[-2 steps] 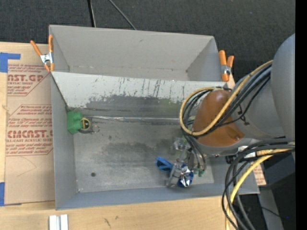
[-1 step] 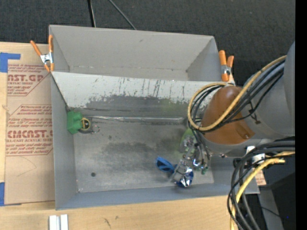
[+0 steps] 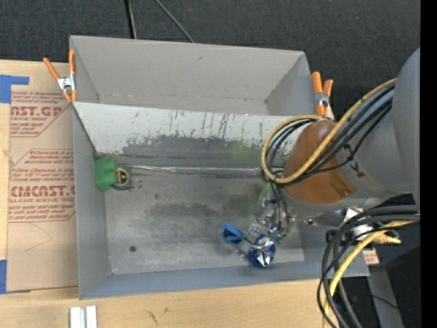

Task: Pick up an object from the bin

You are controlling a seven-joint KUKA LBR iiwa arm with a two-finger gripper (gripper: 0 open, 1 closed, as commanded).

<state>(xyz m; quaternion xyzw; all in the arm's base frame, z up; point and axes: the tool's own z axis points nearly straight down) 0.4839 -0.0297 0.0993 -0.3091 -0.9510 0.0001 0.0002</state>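
Two shiny blue things lie on the grey bin (image 3: 171, 214) floor in the camera view: a blue scrap (image 3: 233, 235) just left of the gripper (image 3: 268, 232), and a blue lump (image 3: 261, 255) directly below the gripper. Whether the gripper is clenched or released cannot be told. Far left of the gripper sits a green block (image 3: 105, 173).

Grey bin (image 3: 177, 217) floor: green block (image 3: 104, 173) (far left), blue pieces (image 3: 232, 236) front right.

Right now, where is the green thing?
In the camera view the green thing sits against the bin's left wall, beside a small dark ring, well apart from the gripper at the lower right.
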